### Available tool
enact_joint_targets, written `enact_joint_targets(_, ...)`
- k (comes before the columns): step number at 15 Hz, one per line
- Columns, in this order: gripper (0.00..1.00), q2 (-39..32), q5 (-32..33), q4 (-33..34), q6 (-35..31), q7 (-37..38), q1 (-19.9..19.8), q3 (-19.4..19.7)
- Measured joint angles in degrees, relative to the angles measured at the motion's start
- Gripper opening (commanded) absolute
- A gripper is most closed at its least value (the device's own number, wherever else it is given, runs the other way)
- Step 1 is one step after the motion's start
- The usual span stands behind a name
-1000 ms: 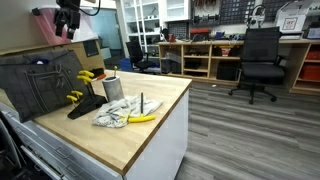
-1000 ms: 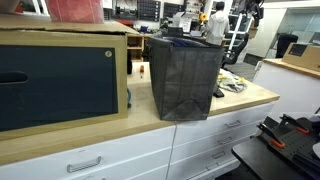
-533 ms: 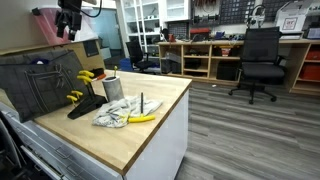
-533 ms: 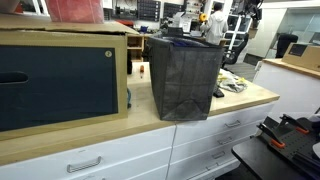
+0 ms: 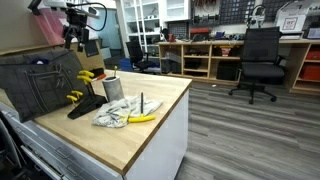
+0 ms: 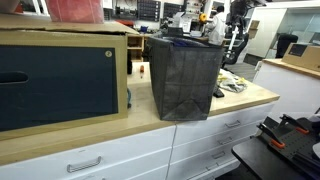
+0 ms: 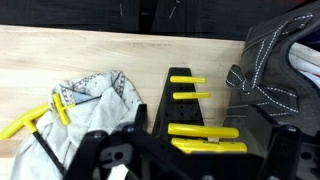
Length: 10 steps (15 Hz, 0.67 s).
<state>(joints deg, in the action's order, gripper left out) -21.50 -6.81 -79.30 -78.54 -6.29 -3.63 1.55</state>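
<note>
My gripper (image 7: 190, 145) is open and empty. It hangs high above the wooden counter (image 5: 150, 130), over a black rack with yellow pegs (image 7: 195, 115). The rack also shows in an exterior view (image 5: 85, 100). In both exterior views the gripper (image 5: 76, 36) (image 6: 238, 18) is well above the things on the counter. A crumpled white cloth (image 7: 90, 100) with a yellow-handled tool (image 7: 25, 122) lies beside the rack. A dark mesh bag (image 7: 275, 60) sits on the rack's other side.
A metal cup (image 5: 112, 88) stands by the rack. The dark bag (image 6: 185, 75) is tall and blocks much of one exterior view. A cardboard box with a dark panel (image 6: 60, 80) stands beside it. A black office chair (image 5: 262, 60) and shelves are across the floor.
The gripper has moved a little down and sideways over the counter. Nothing on the counter has moved.
</note>
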Motion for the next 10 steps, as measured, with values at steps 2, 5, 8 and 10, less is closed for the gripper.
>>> enact_joint_targets(2, 1.0, -2.06, 2.02, 1.57, -0.01, -4.45, 0.2, -1.02)
enact_joint_targets(5, 1.0, -6.32, 6.13, 5.96, 0.57, -12.47, 0.29, -2.06)
enact_joint_targets(8, 1.0, -11.47, 10.47, 12.48, 2.53, -20.77, 0.28, -2.59)
enact_joint_targets(10, 1.0, -14.99, 12.85, 17.38, 4.36, -27.03, 0.19, -2.83)
